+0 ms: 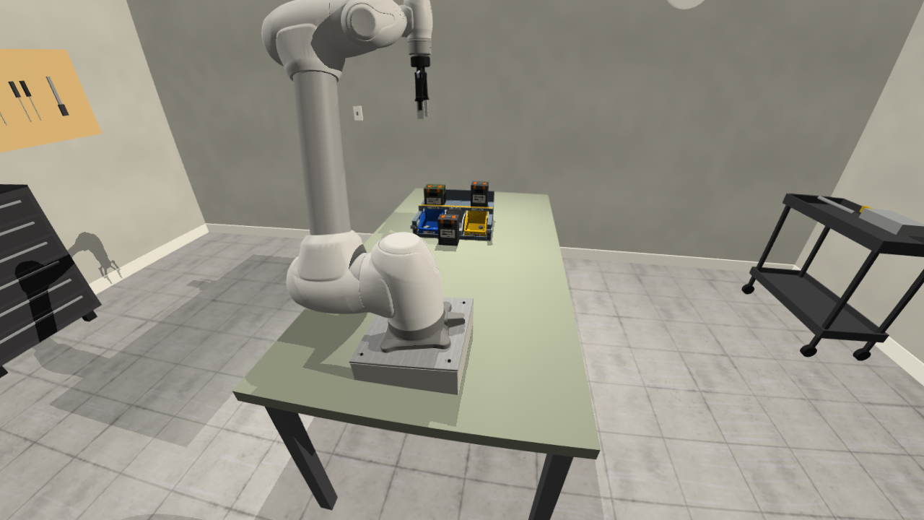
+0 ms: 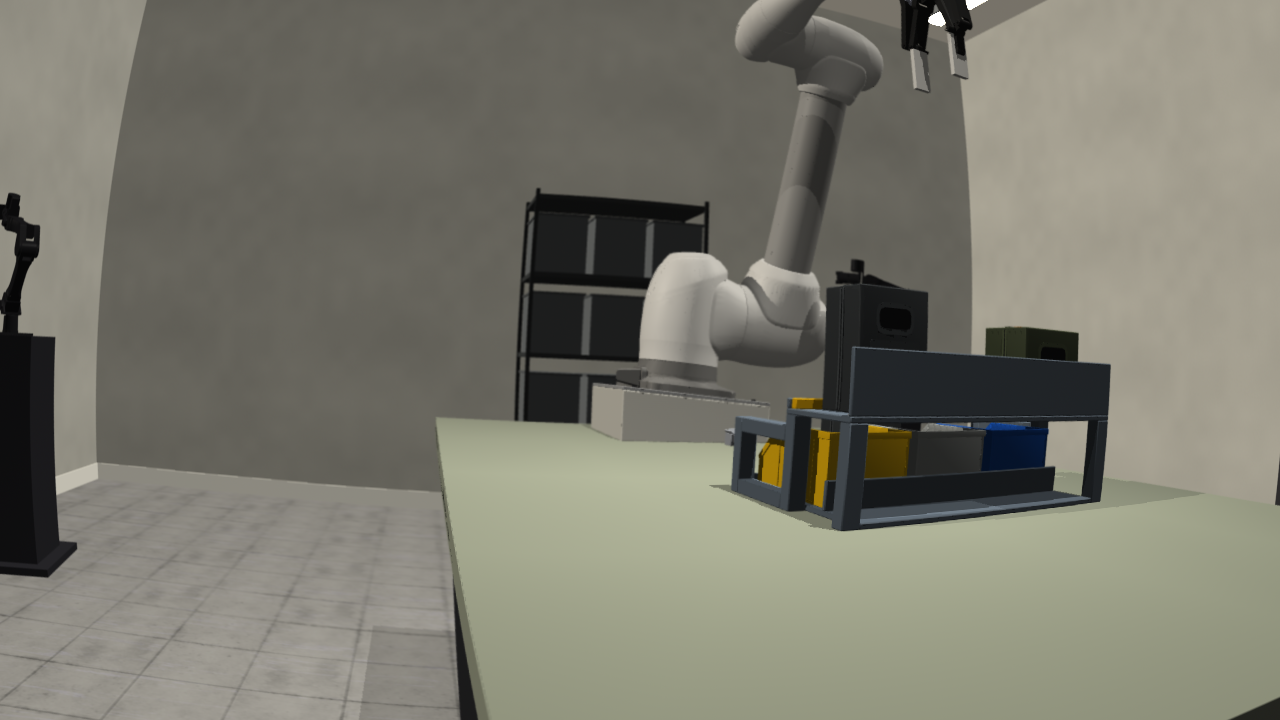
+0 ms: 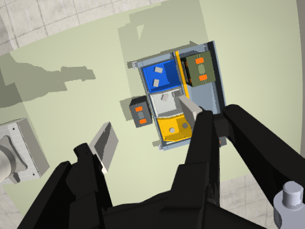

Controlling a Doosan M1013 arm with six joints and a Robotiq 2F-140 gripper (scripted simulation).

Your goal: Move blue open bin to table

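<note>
My gripper (image 1: pixel 422 116) (image 2: pixel 939 83) (image 3: pixel 147 119) is open and empty, high above the table (image 1: pixel 517 290) (image 2: pixel 671 582) (image 3: pixel 79 105). The blue bin (image 1: pixel 429 221) (image 2: pixel 1014 447) (image 3: pixel 169 76) stands in the lower level of the shelf (image 2: pixel 984 389) (image 3: pixel 206 99), with two light parts inside. Beside it stand the grey bin (image 2: pixel 947 452) (image 3: pixel 160 109) and, at the other end, the yellow bin (image 1: pixel 476 222) (image 2: pixel 881 452) (image 3: pixel 165 122). Both show parts inside in the wrist view. All three look level, open fronts toward the robot base. A finger hides a corner of the grey and yellow bins.
A dark box (image 1: pixel 447 232) (image 3: pixel 147 111) with orange latches stands on the table before the grey bin. A green box (image 1: pixel 434 195) (image 2: pixel 1029 344) (image 3: pixel 208 68) and another dark box (image 1: pixel 479 195) (image 2: pixel 881 358) stand on the upper deck. A yellow rail (image 3: pixel 182 73) edges that deck.
</note>
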